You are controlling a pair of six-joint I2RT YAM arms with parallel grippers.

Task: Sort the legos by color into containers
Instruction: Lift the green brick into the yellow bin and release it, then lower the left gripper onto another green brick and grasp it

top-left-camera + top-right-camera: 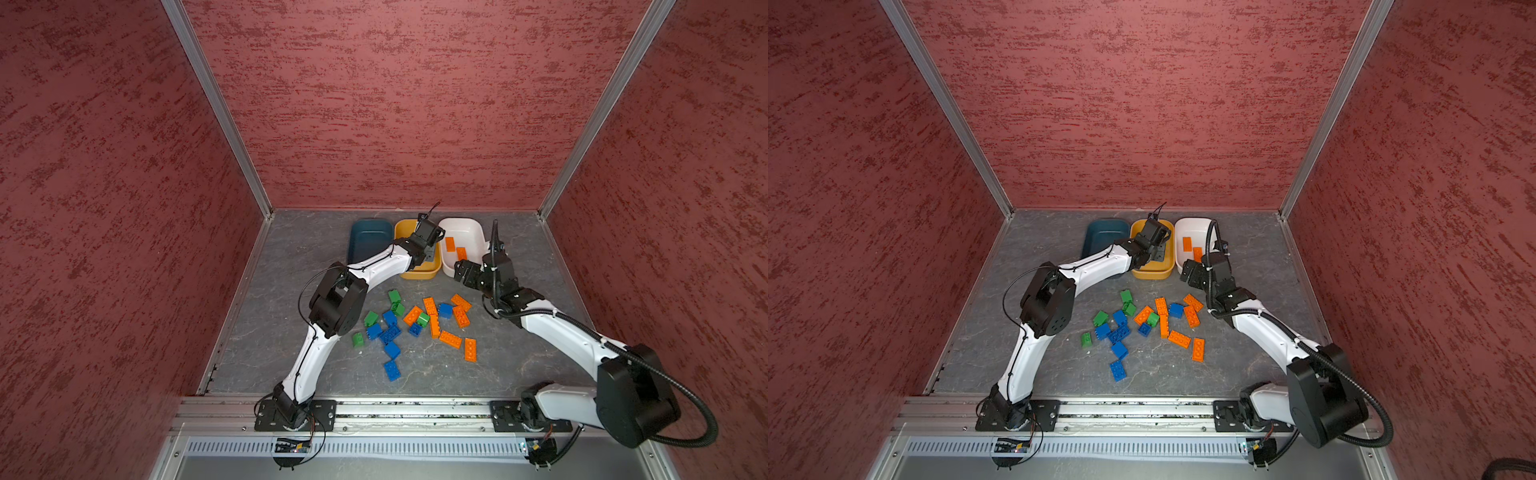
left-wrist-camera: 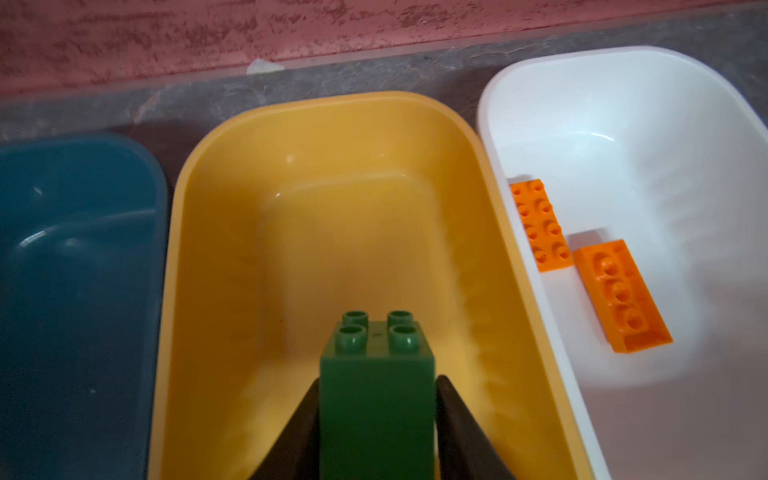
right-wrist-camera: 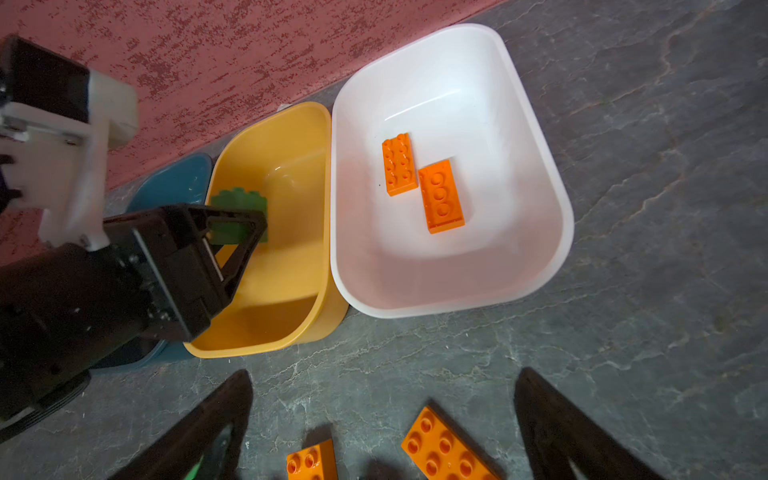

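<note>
My left gripper (image 2: 377, 382) hangs over the mustard yellow container (image 2: 332, 97), shut on a green lego (image 2: 376, 395) whose studs point away from the wrist. Both fingers lie along its sides. The right wrist view shows this lego (image 3: 239, 203) blurred above the yellow tub's floor. My right gripper (image 1: 459, 268) is open and empty, well up over the floor in front of the white container (image 1: 465, 232), which holds two orange legos (image 2: 540, 224) (image 2: 619, 295). The dark teal container (image 1: 370, 237) shows no lego in the part I can see.
Loose legos are scattered mid-floor: green ones (image 1: 395, 297) to the left, blue ones (image 1: 390, 332) in front, orange ones (image 1: 430, 307) to the right. Two orange ones (image 3: 446, 444) lie under my right jaws. The red back wall stands right behind the tubs.
</note>
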